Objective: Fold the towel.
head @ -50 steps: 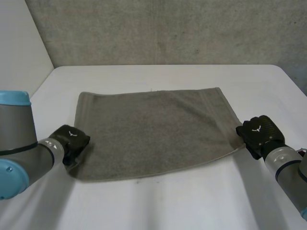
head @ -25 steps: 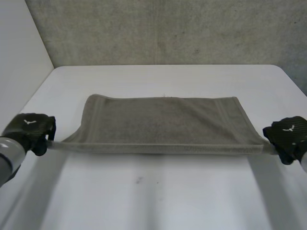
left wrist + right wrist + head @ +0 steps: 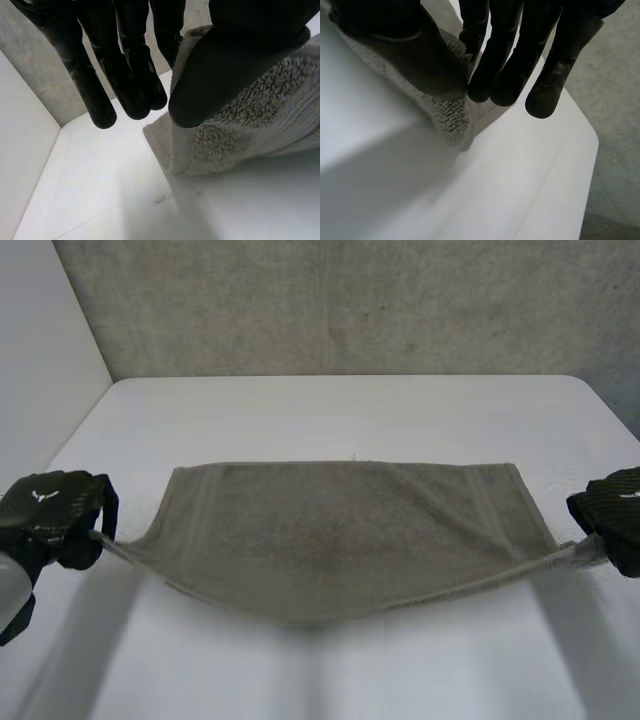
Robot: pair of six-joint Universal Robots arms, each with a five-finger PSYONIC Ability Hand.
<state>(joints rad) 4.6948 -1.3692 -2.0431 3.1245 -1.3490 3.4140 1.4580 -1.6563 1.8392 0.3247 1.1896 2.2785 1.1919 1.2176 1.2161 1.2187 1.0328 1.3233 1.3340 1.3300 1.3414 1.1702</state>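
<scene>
I observe the left hand [image 3: 55, 515] pinching one near corner of the grey towel [image 3: 340, 535] between thumb and a finger, with the other fingers straight. The right hand [image 3: 615, 515] pinches the opposite near corner the same way. The towel spans between them over the white table [image 3: 340, 410], its near edge sagging mid-span. A grey wall [image 3: 340, 300] stands behind the table.

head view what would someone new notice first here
The grey towel is stretched wide across the middle of the white table, its near edge sagging between two raised corners. The black left hand pinches one corner at the left side, and the right hand pinches the other at the right.
</scene>
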